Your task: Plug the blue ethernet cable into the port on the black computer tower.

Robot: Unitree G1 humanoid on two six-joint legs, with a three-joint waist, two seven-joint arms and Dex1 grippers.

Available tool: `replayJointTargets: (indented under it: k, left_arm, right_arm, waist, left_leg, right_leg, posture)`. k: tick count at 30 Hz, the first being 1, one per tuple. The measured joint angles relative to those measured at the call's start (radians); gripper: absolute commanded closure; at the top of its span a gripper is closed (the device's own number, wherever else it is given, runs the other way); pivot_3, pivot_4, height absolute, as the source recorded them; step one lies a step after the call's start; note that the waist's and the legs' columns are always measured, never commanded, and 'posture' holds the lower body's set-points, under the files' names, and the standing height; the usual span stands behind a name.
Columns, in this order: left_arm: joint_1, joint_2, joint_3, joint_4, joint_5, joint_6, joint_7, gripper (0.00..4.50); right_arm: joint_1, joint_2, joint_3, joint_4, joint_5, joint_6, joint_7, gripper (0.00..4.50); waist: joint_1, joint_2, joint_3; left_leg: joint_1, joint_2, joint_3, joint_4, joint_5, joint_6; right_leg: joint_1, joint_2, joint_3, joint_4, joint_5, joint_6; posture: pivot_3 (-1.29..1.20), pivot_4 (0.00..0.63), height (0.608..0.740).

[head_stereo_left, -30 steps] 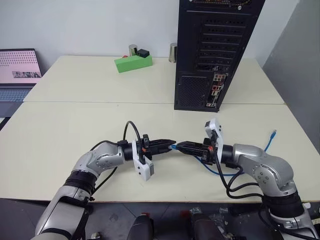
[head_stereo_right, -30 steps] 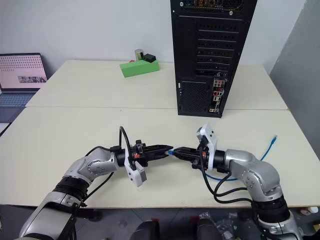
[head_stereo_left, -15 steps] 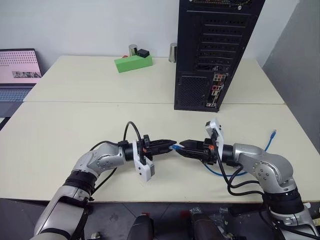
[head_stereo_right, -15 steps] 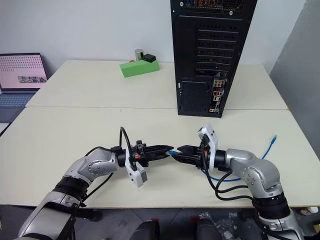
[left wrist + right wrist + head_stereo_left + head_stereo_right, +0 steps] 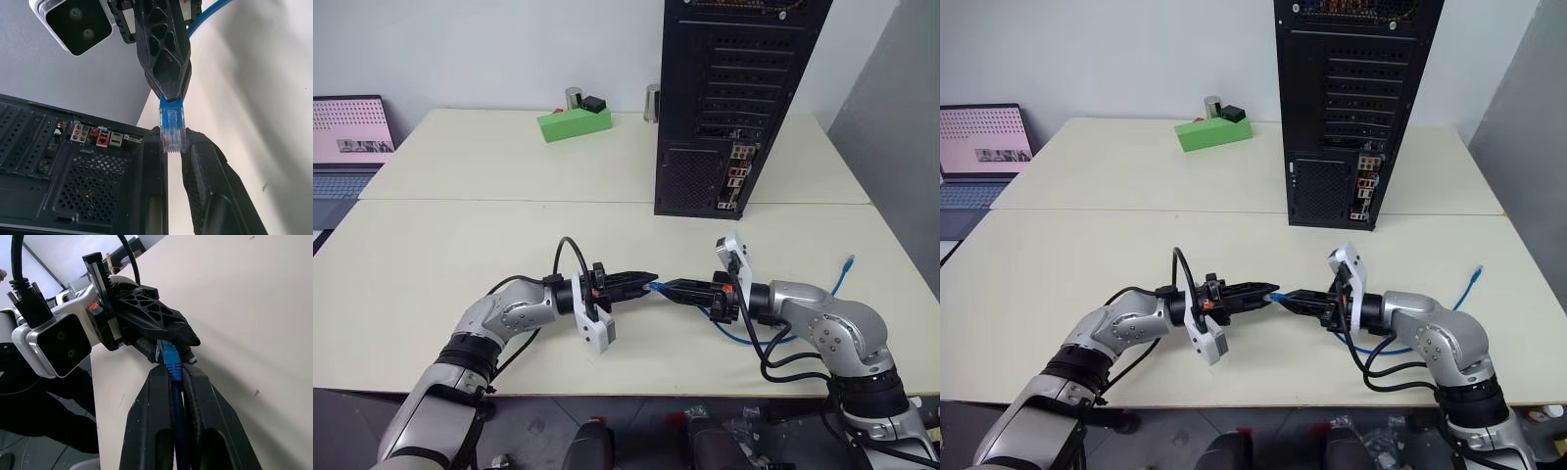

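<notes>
Counter (image 5: 460, 245) surface was pale and carried all items. Black computer tower (image 5: 729, 98) stood upright by the far edge, right of centre, back panel facing the robot; the port (image 5: 728, 193) sat within the coloured connector cluster low on that panel, its exact socket too small to single out. Green block (image 5: 574, 122) lay near the far edge, left of the tower. Laptop (image 5: 347, 147) sat beyond the left edge. Left end effector (image 5: 650, 280) and right end effector (image 5: 668, 288) met tip to tip near the front edge, both clenched on the blue ethernet cable (image 5: 654, 286). Its clear plug was pinched between them; the cord trailed to the right edge.
</notes>
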Motion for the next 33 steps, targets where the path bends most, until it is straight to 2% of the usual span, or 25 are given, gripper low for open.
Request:
replayJointTargets:
  k: [2, 4, 7, 8, 12, 16, 19, 21, 27, 33]
  left_arm:
    - [0.000, 0.000, -0.001, 0.000, 0.000, 0.001, 0.000, 4.25]
    - [0.000, 0.000, -0.003, 0.000, -0.002, 0.003, 0.001, 3.55]
    - [0.000, 0.000, -0.027, 0.002, -0.016, 0.007, -0.003, 2.94]
    - [0.000, 0.000, -0.034, 0.003, -0.019, 0.007, -0.004, 2.86]
    - [0.000, 0.015, -0.072, 0.031, -0.106, 0.023, -0.055, 1.93]
    - [0.017, 0.018, -0.091, 0.051, -0.289, 0.130, -0.172, 1.16]
    - [0.085, 0.015, -0.089, -0.012, -0.510, 0.339, -0.310, 0.51]
    - [0.141, 0.006, -0.086, -0.111, -0.655, 0.538, -0.398, 0.20]
    - [0.186, -0.004, -0.029, -0.411, -0.913, 1.048, -0.479, 0.18]
    - [0.089, -0.078, -0.010, -0.527, -0.958, 1.387, -0.435, 0.18]
  right_arm:
    - [-0.001, 0.000, -0.001, 0.003, 0.003, 0.004, 0.001, 4.49]
    - [-0.004, -0.001, -0.002, 0.007, 0.007, 0.007, 0.002, 4.49]
    - [-0.016, -0.006, -0.003, 0.025, 0.017, 0.016, 0.004, 4.50]
    - [-0.021, -0.009, -0.004, 0.028, 0.019, 0.023, 0.005, 4.50]
    - [-0.029, -0.034, -0.006, 0.039, 0.026, 0.034, 0.026, 4.50]
    - [-0.029, -0.054, -0.013, 0.041, 0.025, 0.033, 0.027, 4.50]
    - [-0.018, -0.062, -0.056, 0.020, 0.009, -0.004, -0.008, 4.50]
    - [-0.003, -0.054, -0.091, -0.012, -0.023, -0.042, -0.073, 4.50]
    - [0.040, 0.052, -0.108, -0.089, -0.210, -0.150, -0.360, 4.50]
    - [0.047, 0.282, -0.068, -0.089, -0.447, -0.236, -0.726, 4.50]
  waist:
    - [0.000, 0.000, 0.000]
    - [0.000, 0.000, 0.000]
    - [0.000, 0.000, 0.000]
    - [0.000, 0.000, 0.000]
    - [0.000, 0.000, 0.000]
    - [-0.001, 0.000, 0.000]
    - [-0.001, 0.000, 0.000]
    - [-0.002, 0.000, 0.000]
    - [-0.002, 0.000, 0.000]
    - [-0.001, 0.000, 0.000]
  left_leg:
    - [0.000, 0.000, 0.000, 0.000, 0.000, 0.000]
    - [0.000, 0.000, 0.000, 0.000, 0.000, 0.000]
    - [0.000, 0.000, 0.000, 0.000, 0.000, 0.000]
    - [0.000, 0.000, 0.000, 0.000, 0.000, 0.000]
    - [0.000, 0.000, 0.000, 0.000, 0.000, 0.000]
    - [0.000, 0.000, 0.000, 0.000, 0.000, 0.000]
    - [0.000, 0.000, 0.000, 0.000, 0.000, 0.000]
    - [-0.001, 0.000, 0.000, 0.000, 0.000, 0.000]
    - [0.000, 0.000, -0.001, 0.000, 0.000, 0.000]
    - [-0.002, 0.000, 0.000, 0.000, 0.000, 0.000]
  right_leg:
    - [0.000, 0.000, 0.000, 0.000, 0.000, 0.000]
    - [0.000, 0.000, 0.000, 0.000, 0.000, 0.000]
    - [0.000, 0.000, 0.000, 0.000, 0.000, 0.000]
    - [0.000, 0.000, 0.000, 0.000, 0.000, 0.000]
    - [0.000, 0.000, 0.000, 0.000, 0.000, 0.000]
    - [0.000, 0.000, 0.000, 0.000, 0.000, 0.000]
    - [0.000, 0.000, 0.000, 0.000, 0.000, 0.000]
    - [0.000, 0.000, 0.000, 0.000, 0.000, 0.000]
    - [0.000, 0.000, 0.000, 0.001, 0.000, 0.001]
    - [-0.002, 0.000, 0.001, 0.001, 0.000, 0.000]
  posture:
    - [0.00, 0.150, 0.740]
    - [0.00, 0.150, 0.740]
    - [0.00, 0.150, 0.740]
    - [0.00, 0.150, 0.740]
    - [0.00, 0.150, 0.740]
    - [0.00, 0.150, 0.740]
    - [0.00, 0.150, 0.740]
    - [0.00, 0.150, 0.740]
    - [0.00, 0.150, 0.740]
    - [0.00, 0.150, 0.740]
